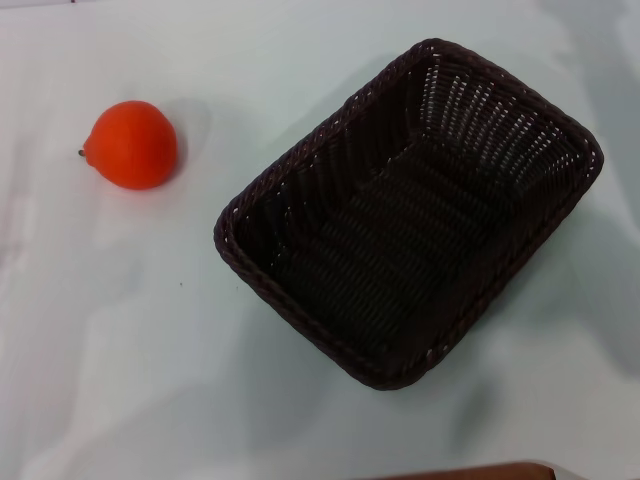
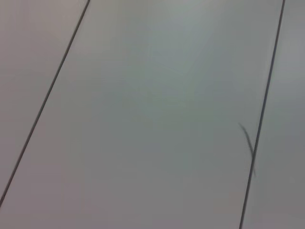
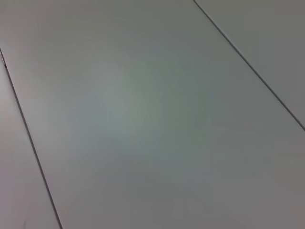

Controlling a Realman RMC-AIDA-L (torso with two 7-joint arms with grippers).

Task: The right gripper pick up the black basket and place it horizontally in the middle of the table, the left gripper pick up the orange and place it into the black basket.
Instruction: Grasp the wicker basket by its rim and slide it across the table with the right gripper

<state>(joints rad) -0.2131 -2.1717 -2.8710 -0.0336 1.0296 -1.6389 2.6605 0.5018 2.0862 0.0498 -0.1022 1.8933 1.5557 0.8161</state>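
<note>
At the near edge of the table (image 1: 120, 380) you have a brown strip, cut off and unidentifiable. Beyond it, right of centre, the black basket (image 1: 408, 212) sits skewed, one corner pointing toward the far right, nothing showing inside it. The orange (image 1: 131, 145) lies well apart toward the far left, nub facing the left edge. Neither gripper appears; both wrist views show only pale lined panels, so finger state cannot be told.

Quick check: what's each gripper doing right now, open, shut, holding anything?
Left gripper: not in any view; state cannot be told.
Right gripper: not in any view; state cannot be told.
Orange and basket both lie untouched.
</note>
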